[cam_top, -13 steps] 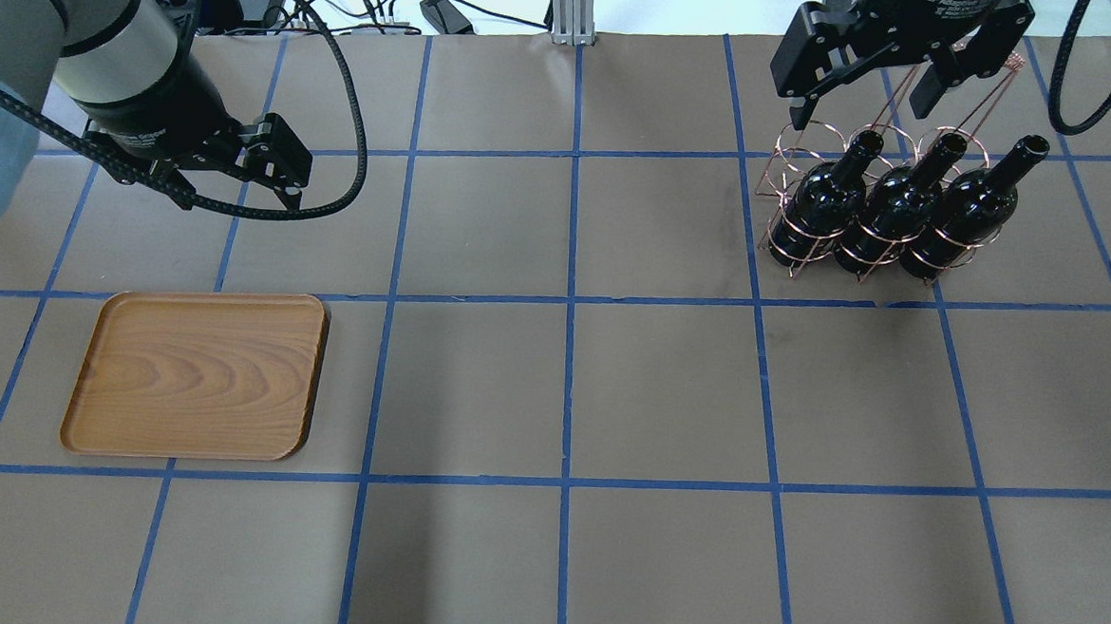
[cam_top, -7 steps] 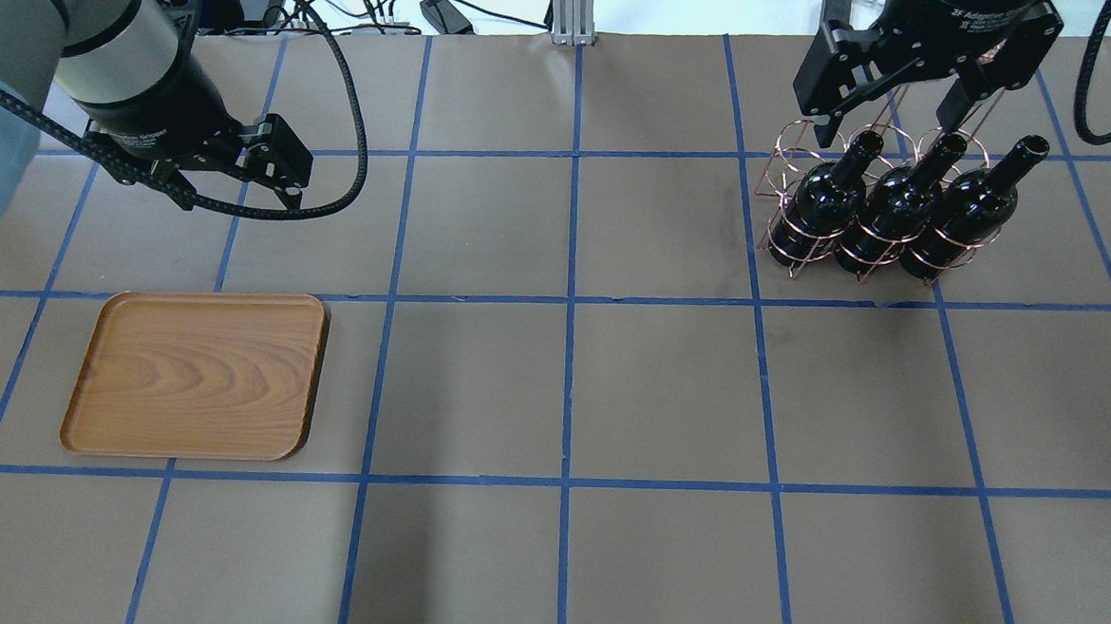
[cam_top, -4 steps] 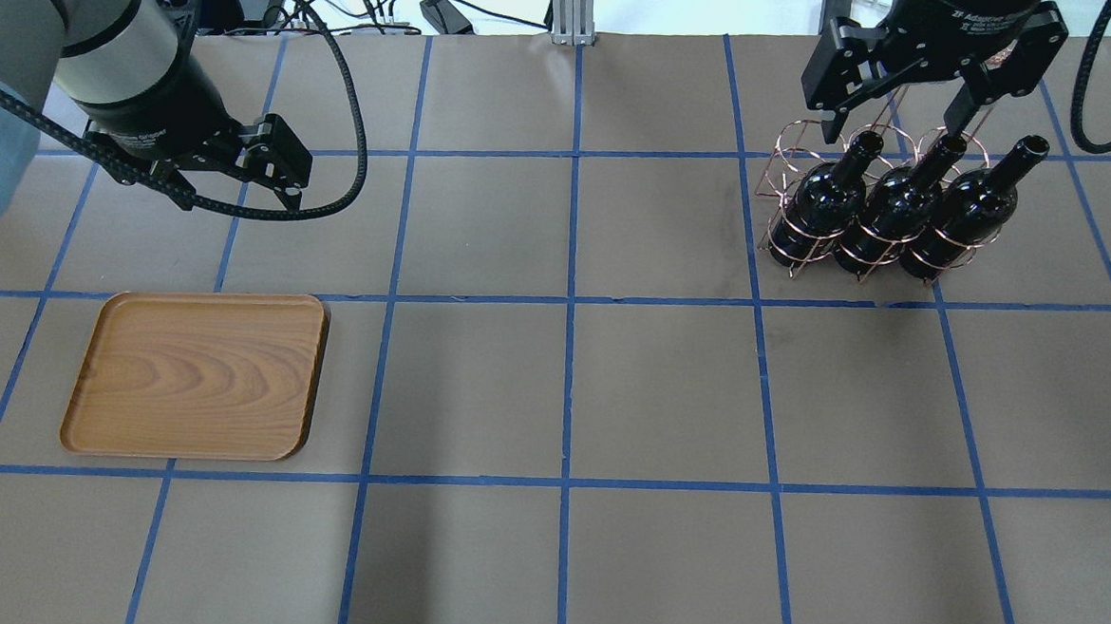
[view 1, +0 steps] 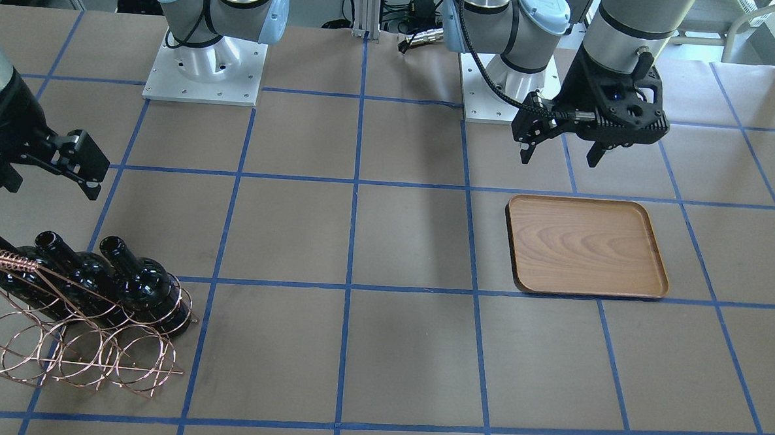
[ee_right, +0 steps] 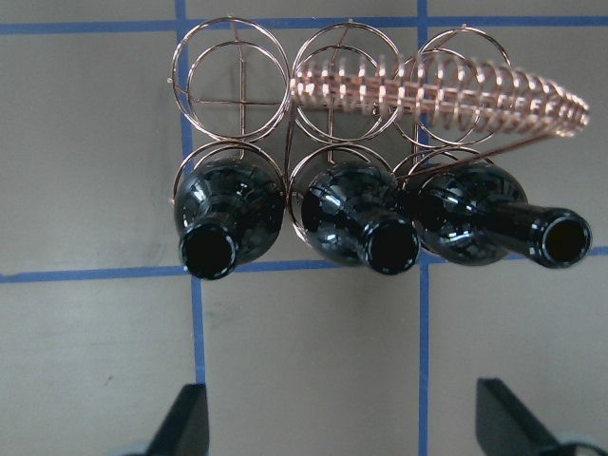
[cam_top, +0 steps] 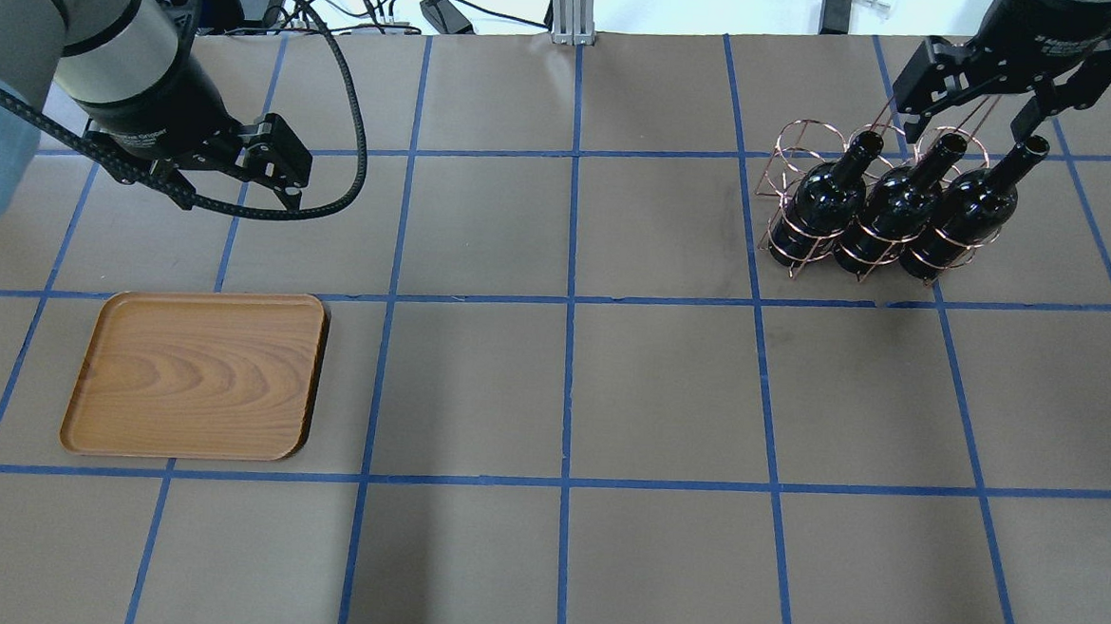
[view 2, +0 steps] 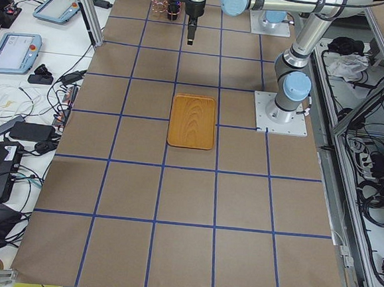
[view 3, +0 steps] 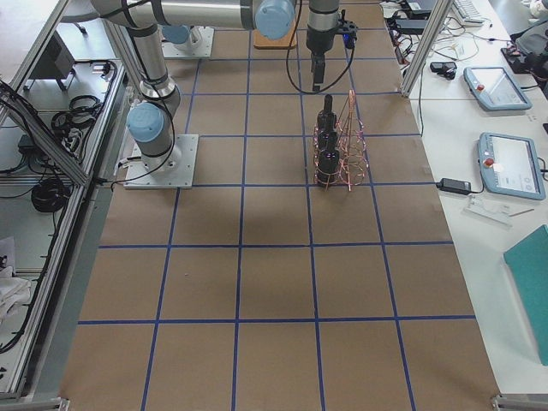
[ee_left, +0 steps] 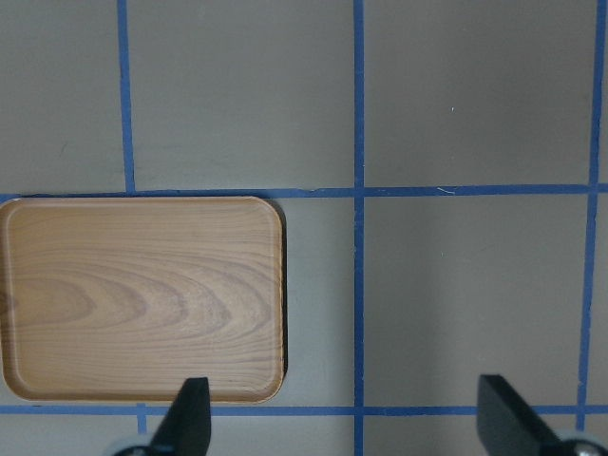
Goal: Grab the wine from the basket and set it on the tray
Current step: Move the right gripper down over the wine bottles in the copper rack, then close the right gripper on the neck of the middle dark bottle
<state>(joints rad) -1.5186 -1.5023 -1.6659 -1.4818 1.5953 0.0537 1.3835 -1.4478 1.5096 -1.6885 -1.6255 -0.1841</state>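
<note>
wine: 3 glossy near-black bottles, unlabelled, mouths open, upright side by side in the basket's 6 o'clock row of rings.
basket: copper wire rack with coiled handle, on the table at 2 o'clock in the overhead view.
tray: brown grained wood, rounded corners, low rim, flat at 8 o'clock, well apart from the basket.

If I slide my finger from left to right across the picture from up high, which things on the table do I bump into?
tray → left wine bottle → middle wine bottle → right wine bottle. The basket wraps around all three bottles, so it has no clear place of its own in the line.
</note>
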